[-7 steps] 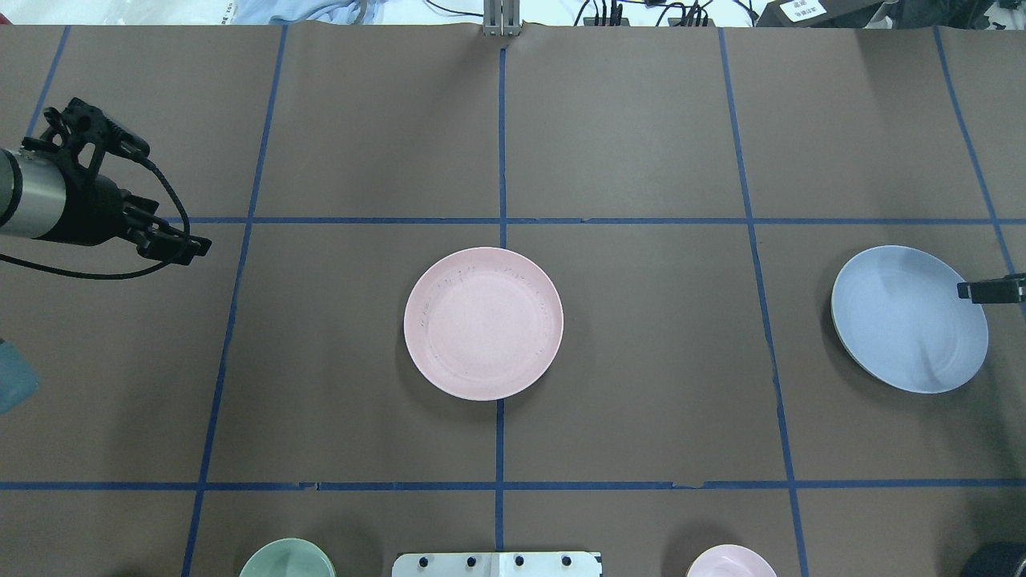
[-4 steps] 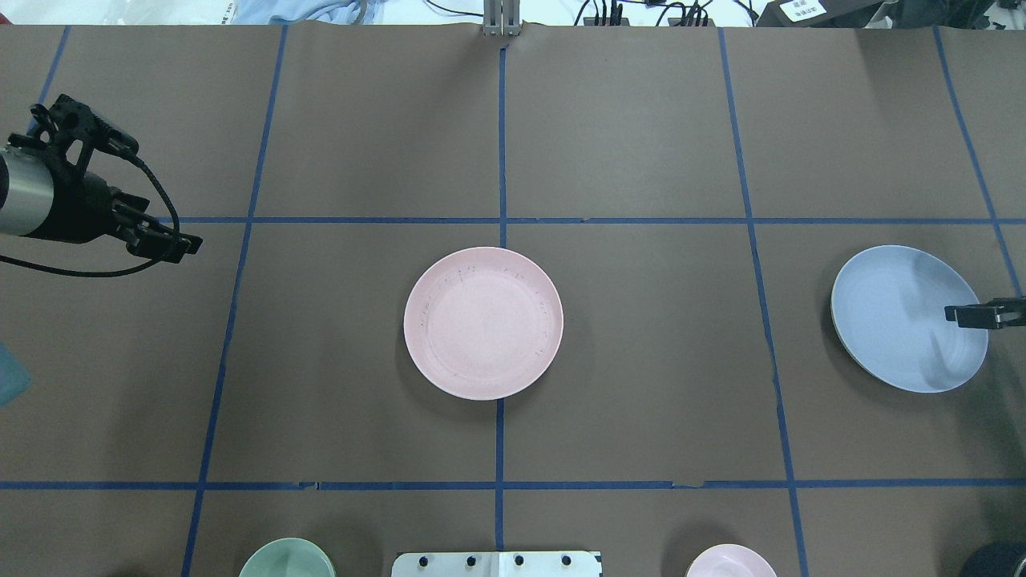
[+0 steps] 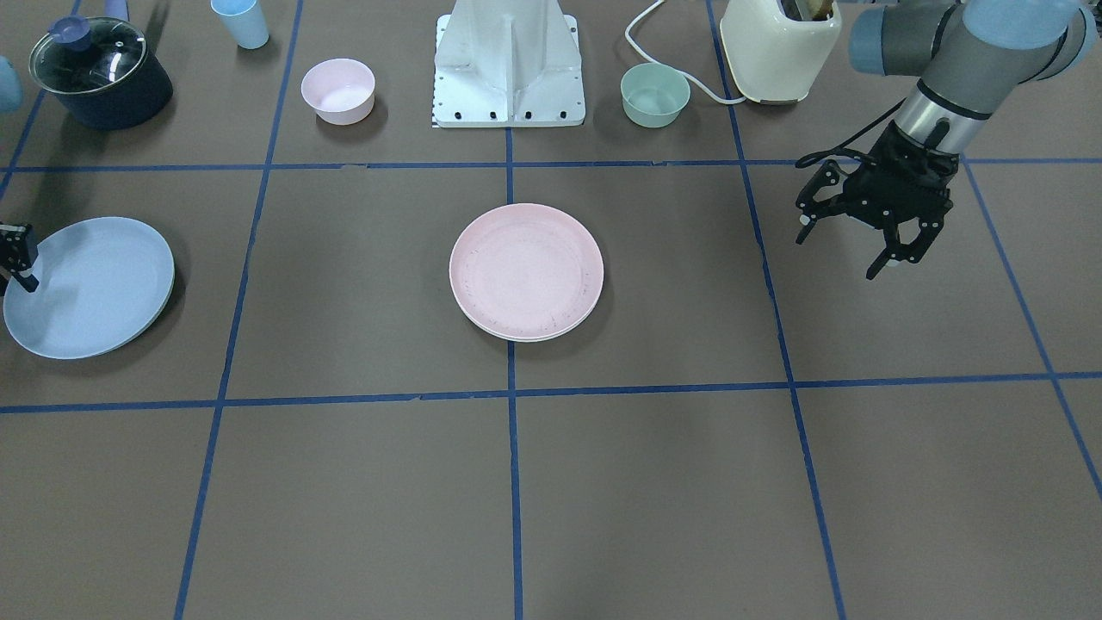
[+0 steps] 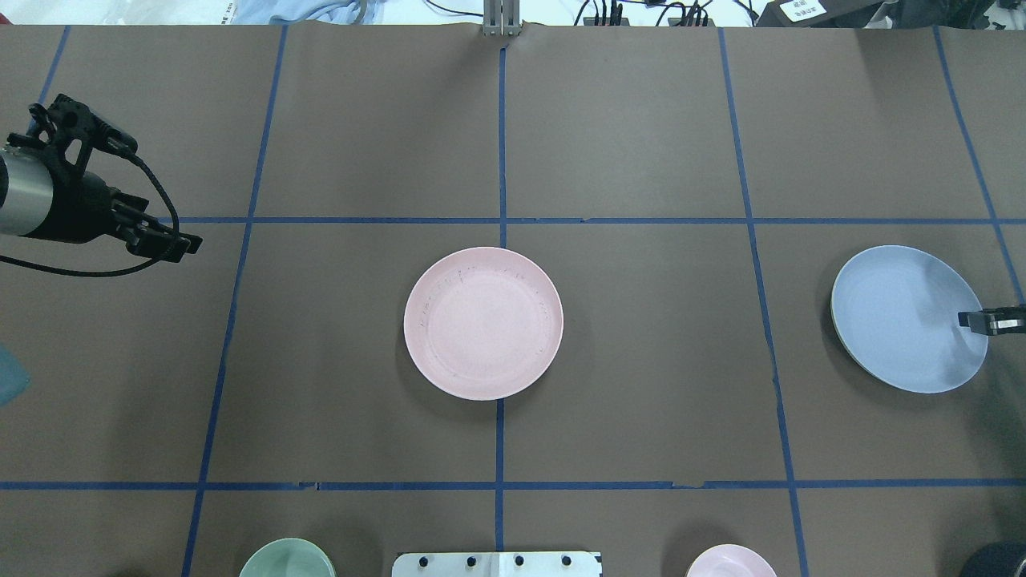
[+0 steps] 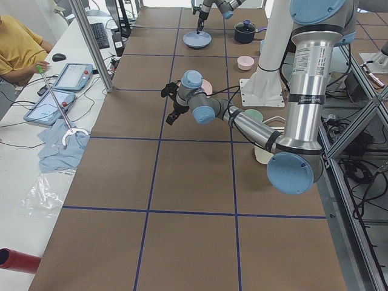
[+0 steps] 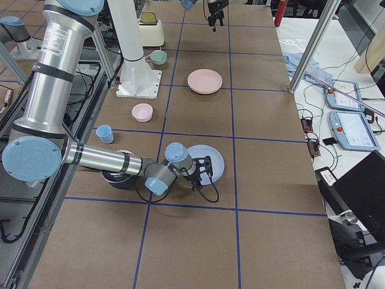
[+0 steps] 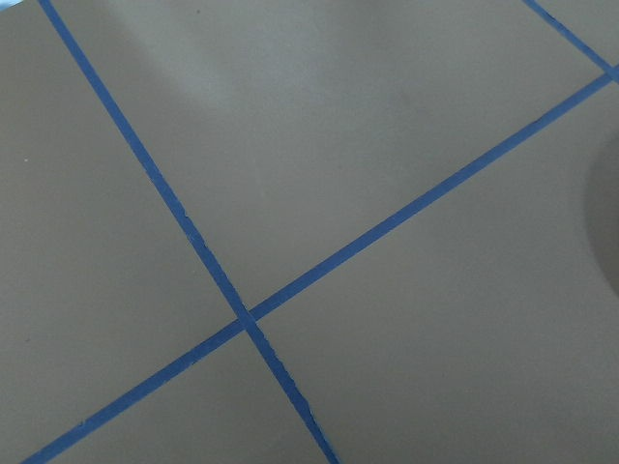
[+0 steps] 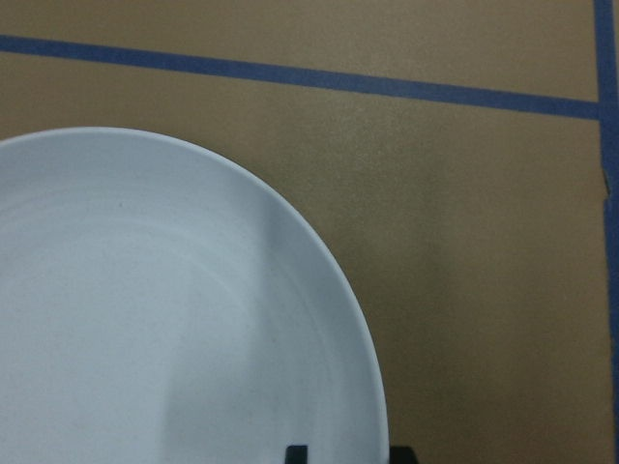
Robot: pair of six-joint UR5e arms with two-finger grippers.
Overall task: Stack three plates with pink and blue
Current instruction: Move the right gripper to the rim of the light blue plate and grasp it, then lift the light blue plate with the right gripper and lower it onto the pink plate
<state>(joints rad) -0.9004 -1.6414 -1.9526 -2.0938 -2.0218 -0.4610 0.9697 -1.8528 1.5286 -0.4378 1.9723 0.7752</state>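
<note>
Two plates lie on the brown surface (image 4: 641,385) in the overhead view: the pink plate (image 4: 483,323) in the middle and the blue plate (image 4: 902,316) far to the right, with the right gripper (image 4: 971,322) at its right rim. From the front, the left gripper (image 3: 848,250) hangs well apart from the pink plate, jaws spread and empty. At the right wrist, the jaws stand apart astride the blue plate's rim, one tip inside, one outside.

Right pincer (image 4: 992,322) is cropped at the edge; whether it grips the blue plate (image 4: 902,316) seems unclear
</note>
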